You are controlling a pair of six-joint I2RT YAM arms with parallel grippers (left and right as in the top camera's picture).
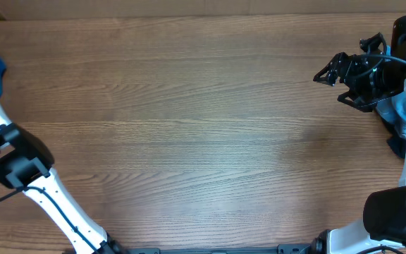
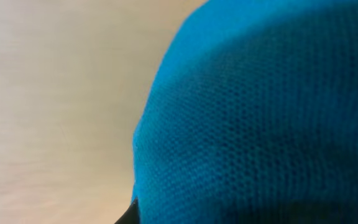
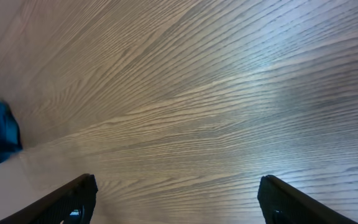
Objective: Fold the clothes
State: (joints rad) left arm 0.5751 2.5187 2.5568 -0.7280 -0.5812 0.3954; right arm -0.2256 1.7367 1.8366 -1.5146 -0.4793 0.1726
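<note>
The left tool cannot be seen: it lies past the left edge of the overhead view, and its own camera is filled with knit. It is clenched, and the fabric sits so close that it is probably gripping the blue shirt point(image 2: 260, 124). The right tool point(image 1: 335, 86) hangs released and empty over the desk point(image 1: 189, 127), well apart from the garment, which is bunched at the far left edge. A single pinch on a bunched shirt could drag it in as a lump, or let it slip off the edge. The overhead catches only a sliver of blue. The right wrist view shows a small bundle across the desk. The left wrist view gives weave but no outline.
</note>
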